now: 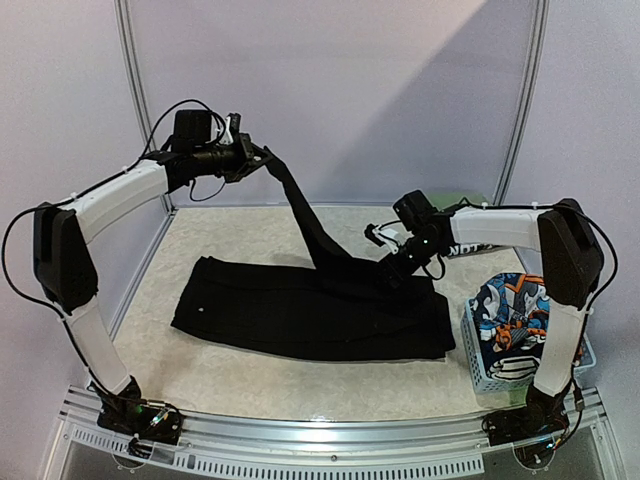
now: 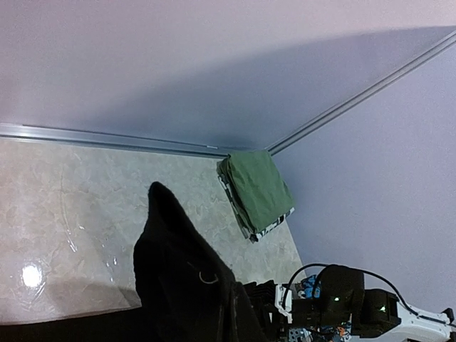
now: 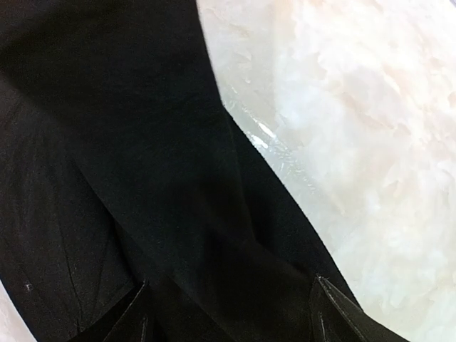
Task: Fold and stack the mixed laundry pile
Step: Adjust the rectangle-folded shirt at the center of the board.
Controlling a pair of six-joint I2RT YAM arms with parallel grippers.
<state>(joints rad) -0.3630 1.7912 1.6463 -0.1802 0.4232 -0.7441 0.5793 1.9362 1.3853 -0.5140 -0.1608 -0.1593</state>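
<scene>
Your black garment (image 1: pixel 300 310) lay spread flat across the middle of the counter (image 1: pixel 230 375), a long, plain, dark shape running from left of centre toward the right edge. One narrow length of it rose in a taut slant toward the far left corner, where your left gripper (image 1: pixel 258 160) pinched its end high in the air. Your orange-blue-white cartoon-print piece (image 1: pixel 510 305) sat bunched in the basket (image 1: pixel 480 380) at the near right corner. A black-and-white printed piece (image 2: pixel 265 229) lay flat at the far right corner, under a folded green cloth (image 2: pixel 256 189).
</scene>
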